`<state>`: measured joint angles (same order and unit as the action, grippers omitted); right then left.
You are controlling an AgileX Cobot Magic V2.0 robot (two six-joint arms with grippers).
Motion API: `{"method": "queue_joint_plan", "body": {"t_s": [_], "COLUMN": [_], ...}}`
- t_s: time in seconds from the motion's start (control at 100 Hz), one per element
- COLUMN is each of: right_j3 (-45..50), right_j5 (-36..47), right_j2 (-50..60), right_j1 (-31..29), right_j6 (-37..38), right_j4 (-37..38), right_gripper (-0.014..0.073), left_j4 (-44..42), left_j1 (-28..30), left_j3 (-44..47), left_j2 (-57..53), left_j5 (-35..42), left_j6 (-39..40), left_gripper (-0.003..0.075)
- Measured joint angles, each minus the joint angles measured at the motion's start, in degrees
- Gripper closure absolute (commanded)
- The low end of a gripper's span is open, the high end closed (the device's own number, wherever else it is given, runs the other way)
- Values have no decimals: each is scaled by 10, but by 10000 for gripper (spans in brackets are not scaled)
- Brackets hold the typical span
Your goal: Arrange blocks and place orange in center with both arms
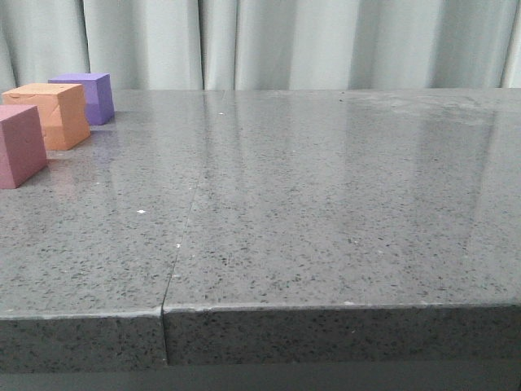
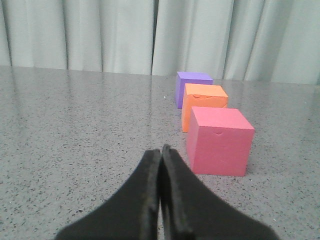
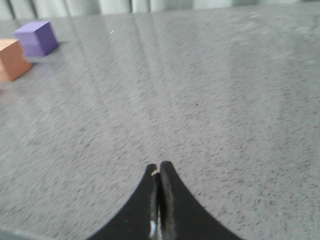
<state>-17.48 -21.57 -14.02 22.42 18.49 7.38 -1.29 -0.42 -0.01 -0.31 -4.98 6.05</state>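
Observation:
Three cubes stand in a row at the far left of the grey table (image 1: 326,204): a purple cube (image 1: 85,96) farthest, the orange cube (image 1: 50,114) in the middle, a pink-red cube (image 1: 18,145) nearest, cut by the frame edge. The left wrist view shows the same row: purple (image 2: 192,87), orange (image 2: 202,102), pink-red (image 2: 219,141). My left gripper (image 2: 161,149) is shut and empty, just short of the pink-red cube and to its side. My right gripper (image 3: 158,165) is shut and empty over bare table, far from the purple (image 3: 35,37) and orange (image 3: 12,59) cubes. Neither gripper shows in the front view.
A seam (image 1: 181,244) runs through the tabletop from front to back, left of the middle. The table's front edge (image 1: 326,308) is near the camera. A pale curtain (image 1: 285,41) hangs behind the table.

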Motion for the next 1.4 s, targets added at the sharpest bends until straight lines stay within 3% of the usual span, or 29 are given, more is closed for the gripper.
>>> {"method": "queue_joint_plan", "body": {"t_s": [0.21,0.34,0.75,1.4], "right_j3": [83,124,190,191], "right_j5": [162,216,203,193], "right_j2": [4,41,144,147], "right_j1": [-93,-135,-221,-225], "right_j6": [-55,-97,-109,-109], "right_j4": [-17,-34,-74,-74], "right_gripper": [663,663,663,663], "left_j4": [0,0,0,0], "left_j1": [0,0,0,0], "left_j3": [0,0,0,0], "left_j2": [0,0,0,0], "left_j5": [0,0,0,4], "left_j6": [0,0,0,0], "left_gripper": [741,741,741,741]}}
